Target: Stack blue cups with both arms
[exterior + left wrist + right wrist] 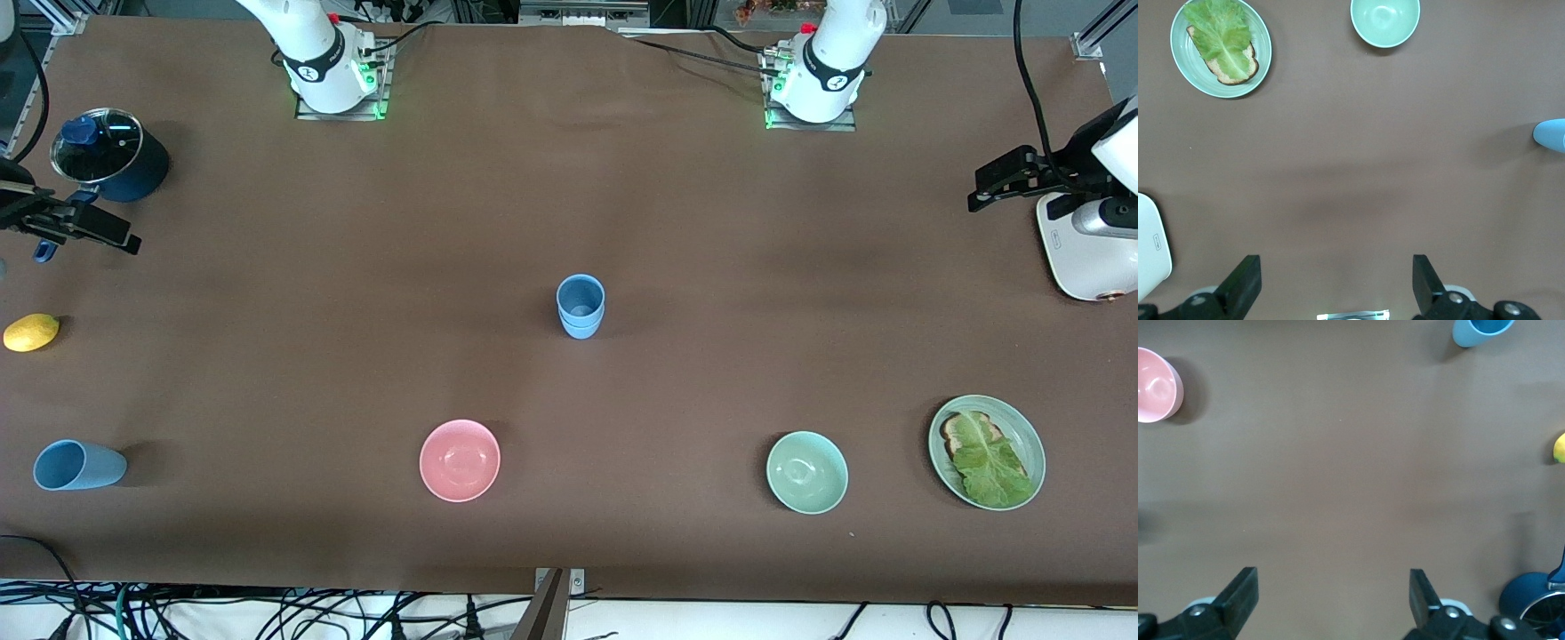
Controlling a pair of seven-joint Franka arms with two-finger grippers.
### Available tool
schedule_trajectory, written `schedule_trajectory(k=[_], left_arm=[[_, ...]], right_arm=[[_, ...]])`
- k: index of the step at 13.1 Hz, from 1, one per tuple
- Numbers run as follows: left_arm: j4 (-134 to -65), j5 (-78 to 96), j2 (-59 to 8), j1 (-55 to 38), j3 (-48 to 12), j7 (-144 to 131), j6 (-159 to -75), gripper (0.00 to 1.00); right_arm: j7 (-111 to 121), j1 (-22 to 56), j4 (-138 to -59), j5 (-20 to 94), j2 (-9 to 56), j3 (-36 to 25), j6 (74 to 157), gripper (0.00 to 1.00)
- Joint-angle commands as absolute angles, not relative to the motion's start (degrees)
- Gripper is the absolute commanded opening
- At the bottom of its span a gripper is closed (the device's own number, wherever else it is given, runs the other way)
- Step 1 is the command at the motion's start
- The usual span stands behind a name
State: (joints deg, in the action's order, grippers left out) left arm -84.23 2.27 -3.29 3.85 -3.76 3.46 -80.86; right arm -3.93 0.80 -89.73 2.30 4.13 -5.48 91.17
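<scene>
Brown table [569, 196]: 2 blue cups [581, 307] stacked mid-table

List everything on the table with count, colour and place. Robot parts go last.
stacked blue cups: two, blue, nested upright mid-table
lying blue cup: one, sky blue, on its side at the right arm's end
pink bowl: one, pink, nearer the front camera than the stack
green bowl: one, pale green, beside the plate
plate: one, pale green, holding bread and lettuce
lemon: one, yellow, right arm's end
pot: one, dark blue, glass lid
white appliance: one, left arm's end
left gripper: open, waiting
right gripper: open, over bare table
</scene>
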Motion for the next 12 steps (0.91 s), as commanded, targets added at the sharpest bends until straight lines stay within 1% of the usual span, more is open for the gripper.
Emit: schedule_trajectory(k=[1, 2, 3, 12], left_arm=[[-84.1, 2.8, -3.2, 4.0, -3.8, 4.7, -80.1, 1.0], [-84.1, 2.7, -3.2, 4.0, -3.8, 4.7, -80.1, 1.0], [-84.1, 2.7, -3.2, 4.0, -3.8, 4.7, -80.1, 1.0], [-84.0, 2.7, -3.4, 4.0, -3.8, 4.7, -80.1, 1.0]], right_arm=[[-3.8, -3.6, -98.9, 1.2, -3.7, 0.4, 93.7, 1.0], [-3.6, -4.5, -98.7, -0.1, -3.8, 2.4, 93.6, 1.0], [-3.5, -4.5, -98.7, -0.1, -4.1, 2.7, 93.5, 1.0], [-3.6, -2.2, -98.0, -0.2, -3.8, 1.5, 92.6, 1.0]])
